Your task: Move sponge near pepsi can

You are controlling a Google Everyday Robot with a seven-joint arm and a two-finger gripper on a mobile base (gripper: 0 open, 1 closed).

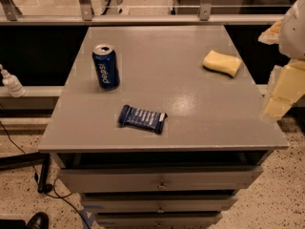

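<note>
Gripper (275, 104) hanging beside surface (190, 123) right edge, angled down; grip state cannot tell. Sponge (222, 63) near, up-left; pepsi can (106, 66) well left.

We see a grey cabinet top (190, 113) carrying an upright pepsi can (106, 67), a sponge (222, 63) well apart from it, and a blue snack bar (142, 118) towards the front. The gripper (281, 97) hangs just off the top's edge.

End effector (282, 93) at the far right edge
</note>
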